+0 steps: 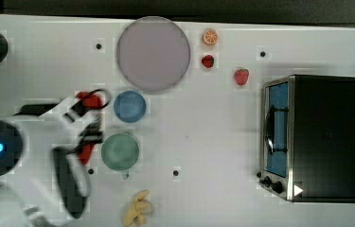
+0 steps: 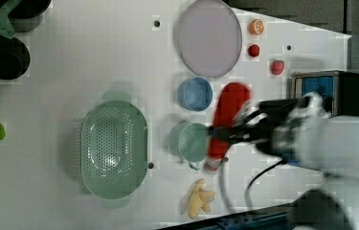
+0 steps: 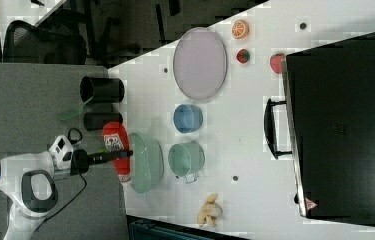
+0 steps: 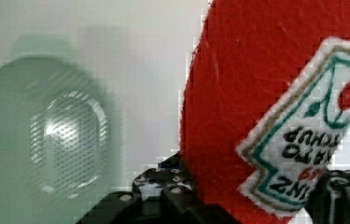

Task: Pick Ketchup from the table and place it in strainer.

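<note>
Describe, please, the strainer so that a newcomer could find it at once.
In the left view, start at the large round grey plate and look towards the left view's lower left. The pale green oval plastic strainer sits alone there, bigger than the blue bowl and green cup, its bottom perforated.

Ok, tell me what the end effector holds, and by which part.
The ketchup, lifted off the table, gripped across its body below the middle, nearer the cap end.

I see the red ketchup bottle with its white label held off the surface in my gripper, beside the strainer, a pale green perforated oval basket sitting empty.
</note>
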Available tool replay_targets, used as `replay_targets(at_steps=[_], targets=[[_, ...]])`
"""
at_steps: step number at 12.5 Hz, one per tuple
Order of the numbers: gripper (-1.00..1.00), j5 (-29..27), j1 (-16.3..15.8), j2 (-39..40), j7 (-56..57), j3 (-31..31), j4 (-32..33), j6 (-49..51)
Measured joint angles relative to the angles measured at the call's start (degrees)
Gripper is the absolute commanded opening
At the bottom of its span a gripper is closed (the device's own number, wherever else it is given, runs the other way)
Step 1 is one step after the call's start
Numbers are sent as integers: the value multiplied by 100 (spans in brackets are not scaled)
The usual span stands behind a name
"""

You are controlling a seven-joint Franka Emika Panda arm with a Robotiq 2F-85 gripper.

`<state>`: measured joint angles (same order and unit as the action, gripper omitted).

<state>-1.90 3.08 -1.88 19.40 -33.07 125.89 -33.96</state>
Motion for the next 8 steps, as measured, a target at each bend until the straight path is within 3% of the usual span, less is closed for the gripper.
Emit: replay_targets(at_steps=[2, 6, 7, 8], targets=[[25, 5, -91, 237, -641, -504, 45, -73], [25, 51, -320, 807, -1878, -1010, 11, -1220], [33, 38, -341, 1053, -2098, -1080, 22, -1514], [54, 44, -345, 1303, -2254, -1122, 34, -1732]])
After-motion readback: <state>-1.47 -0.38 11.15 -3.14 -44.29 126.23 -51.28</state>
